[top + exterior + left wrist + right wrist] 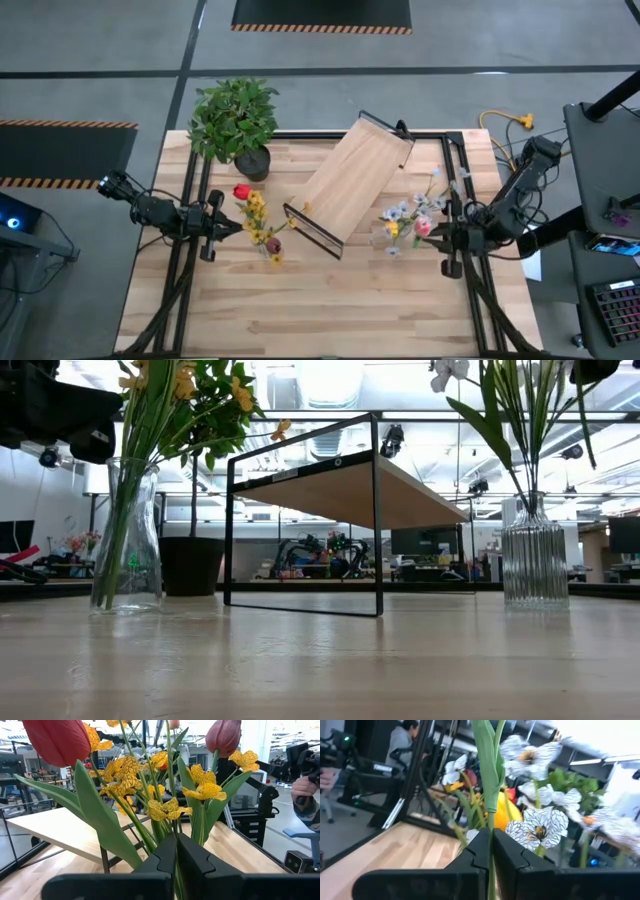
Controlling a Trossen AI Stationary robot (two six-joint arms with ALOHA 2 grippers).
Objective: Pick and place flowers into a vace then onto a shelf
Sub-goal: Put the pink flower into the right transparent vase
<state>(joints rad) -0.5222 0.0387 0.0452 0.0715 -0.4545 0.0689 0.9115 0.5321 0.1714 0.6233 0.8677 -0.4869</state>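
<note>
Flowers [256, 222] stand in two vases, at 9 and 3 o'clock of shelf [352, 180]. Left gripper [226, 228] shut, empty; right gripper [432, 240] pinched shut on a stem, seemingly. Next: release, then lift vases onto shelf.

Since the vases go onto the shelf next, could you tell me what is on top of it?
The shelf board shows only bare pale wood in the high view. The space beneath it is covered from above; the low view shows no object standing there.
</note>
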